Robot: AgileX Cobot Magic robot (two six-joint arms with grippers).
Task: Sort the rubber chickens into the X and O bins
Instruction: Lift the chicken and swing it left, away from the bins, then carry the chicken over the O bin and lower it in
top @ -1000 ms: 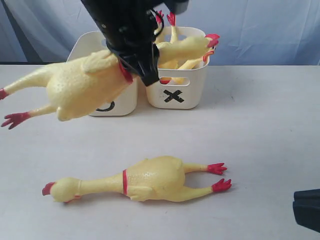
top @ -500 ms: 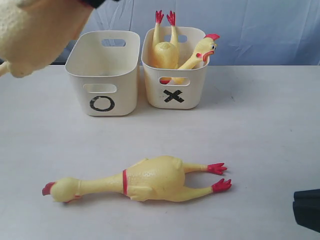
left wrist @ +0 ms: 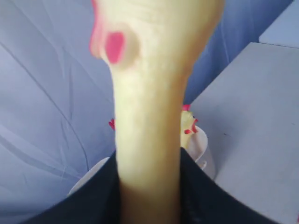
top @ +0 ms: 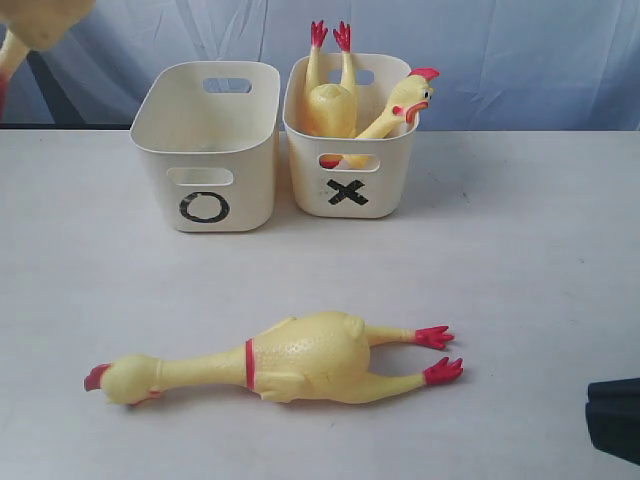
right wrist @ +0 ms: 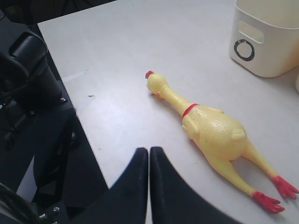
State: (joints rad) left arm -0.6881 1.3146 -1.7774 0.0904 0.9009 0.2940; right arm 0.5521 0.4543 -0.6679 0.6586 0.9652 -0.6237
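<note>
While one rubber chicken lies stretched out on the white table, head toward the left of the exterior view and red feet toward the right, well in front of both bins, a second chicken hangs in the left gripper. The gripper's black jaws clamp its pale neck from both sides, and a blurred red mark shows near its far end. In the exterior view only a yellow piece of that bird appears, at the top left corner, high above the table and left of the O bin.

A third chicken sits in the X bin, with red feet sticking straight up and a head leaning over the right rim. The O bin stands just beside the X bin, on its left.

The right gripper hovers well above the table's front right part, jaws pressed together and holding nothing, with the stretched-out chicken near it. Behind the bins hangs a blue cloth.
</note>
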